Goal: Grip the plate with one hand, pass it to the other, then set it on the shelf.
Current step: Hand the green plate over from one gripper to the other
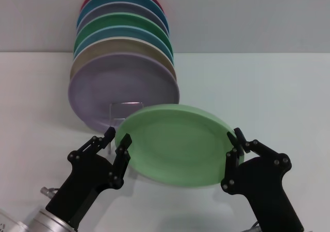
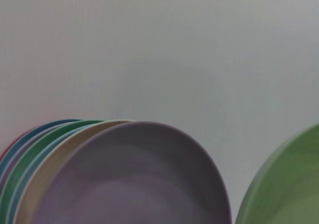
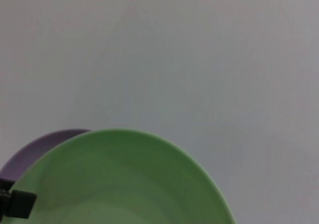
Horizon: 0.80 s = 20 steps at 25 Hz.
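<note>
The pale mint green plate (image 1: 175, 144) is held tilted above the table, in front of the rack. My right gripper (image 1: 235, 144) is shut on its right rim. My left gripper (image 1: 117, 139) is open, with one finger on each side of the plate's left rim. The plate also shows in the right wrist view (image 3: 119, 184), with a black fingertip (image 3: 17, 204) of the left gripper at its far edge. In the left wrist view the plate's edge (image 2: 289, 189) shows beside the lilac plate (image 2: 134, 184). A loop of the silver wire shelf (image 1: 126, 105) shows just behind the plate.
Several plates stand upright in the rack at the back left: a lilac plate (image 1: 124, 90) in front, then beige, blue, darker green (image 1: 124, 21) and a red one at the back. The white table (image 1: 268, 87) stretches to the right.
</note>
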{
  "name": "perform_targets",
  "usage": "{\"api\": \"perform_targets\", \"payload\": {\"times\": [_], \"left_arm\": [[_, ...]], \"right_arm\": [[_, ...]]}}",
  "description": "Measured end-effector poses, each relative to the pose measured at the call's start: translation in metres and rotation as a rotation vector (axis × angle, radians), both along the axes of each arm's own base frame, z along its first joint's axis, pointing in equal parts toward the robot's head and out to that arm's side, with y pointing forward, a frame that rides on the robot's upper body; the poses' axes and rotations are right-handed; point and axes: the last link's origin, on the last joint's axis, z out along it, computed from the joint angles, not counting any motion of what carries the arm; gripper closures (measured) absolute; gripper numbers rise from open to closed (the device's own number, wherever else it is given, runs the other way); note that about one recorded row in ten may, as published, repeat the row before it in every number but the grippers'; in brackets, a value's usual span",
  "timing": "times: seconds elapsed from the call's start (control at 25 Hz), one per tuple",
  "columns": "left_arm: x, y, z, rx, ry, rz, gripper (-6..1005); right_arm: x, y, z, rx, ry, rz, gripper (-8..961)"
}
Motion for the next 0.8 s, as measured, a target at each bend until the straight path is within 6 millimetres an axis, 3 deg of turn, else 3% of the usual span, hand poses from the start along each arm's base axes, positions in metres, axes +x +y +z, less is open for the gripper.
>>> {"api": "perform_targets", "payload": {"times": [0.32,0.76,0.8], "left_arm": [[0.0002,0.0006,0.0000,0.001,0.002,-0.001,673],[-0.0018,0.0003,0.0015,0.011,0.011,0.000,716],[-0.0019,0.0003,0.0016,0.012,0.011,0.001,776]], "right_arm": [[-0.0015,-0.0004,-0.0009,-0.006,-0.001,0.009,933],[-0.0015,-0.0006,-0.0007,-0.003,-0.009,0.009,934],[-0.0014,-0.0006,-0.0007,-0.003,-0.009,0.009,934]]}}
